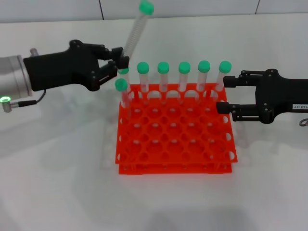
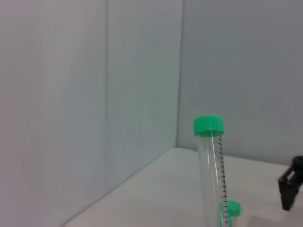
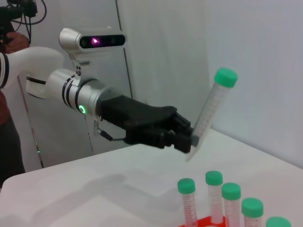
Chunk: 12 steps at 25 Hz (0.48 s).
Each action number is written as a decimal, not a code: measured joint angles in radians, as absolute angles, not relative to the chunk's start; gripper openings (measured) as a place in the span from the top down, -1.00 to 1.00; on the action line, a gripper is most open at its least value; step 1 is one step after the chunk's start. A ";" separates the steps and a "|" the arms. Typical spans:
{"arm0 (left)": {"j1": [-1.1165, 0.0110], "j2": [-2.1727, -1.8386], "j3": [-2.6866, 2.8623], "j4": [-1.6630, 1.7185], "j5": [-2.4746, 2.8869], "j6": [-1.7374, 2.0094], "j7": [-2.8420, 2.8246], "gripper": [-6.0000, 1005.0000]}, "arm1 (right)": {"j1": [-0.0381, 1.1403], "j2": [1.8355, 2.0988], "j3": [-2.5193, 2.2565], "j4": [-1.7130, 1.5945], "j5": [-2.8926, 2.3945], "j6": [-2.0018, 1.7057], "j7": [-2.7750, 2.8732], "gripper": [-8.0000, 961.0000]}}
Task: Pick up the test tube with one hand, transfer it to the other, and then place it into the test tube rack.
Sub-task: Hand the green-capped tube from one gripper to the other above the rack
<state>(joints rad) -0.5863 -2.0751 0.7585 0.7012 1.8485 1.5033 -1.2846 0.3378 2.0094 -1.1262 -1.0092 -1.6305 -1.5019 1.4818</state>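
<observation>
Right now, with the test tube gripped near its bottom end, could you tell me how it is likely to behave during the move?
The test tube looks empty and clear, so probably light. The left gripper pinches only its lower end, and it leans, so it may pivot. Its smooth round wall could slip.

Lab-style robot test bench. Plain white tabletop (image 1: pixel 57 183), pale bare wall panels (image 2: pixel 71 94) behind. Bright orange-red plastic grid rack (image 1: pixel 175 139) holds clear green-capped tubes (image 1: pixel 184 77). Silver-and-white robot arm (image 3: pixel 61 90) with lit green indicator alongside.

Black left tool (image 1: pixel 117 61), silver wrist, green light
</observation>
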 joint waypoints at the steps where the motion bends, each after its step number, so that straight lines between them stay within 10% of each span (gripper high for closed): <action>1: -0.587 -2.076 0.769 0.696 1.848 1.494 -1.281 0.63 | 0.338 2.009 -1.127 -1.009 -1.631 -1.502 1.482 -0.45; 12: -0.605 -2.077 0.810 0.661 1.848 1.467 -1.251 0.63 | 0.361 2.011 -1.129 -1.009 -1.631 -1.504 1.482 -0.45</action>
<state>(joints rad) -0.6055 -2.0768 0.8100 0.6610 1.8476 1.4672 -1.2506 0.3608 2.0107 -1.1293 -1.0095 -1.6305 -1.5037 1.4819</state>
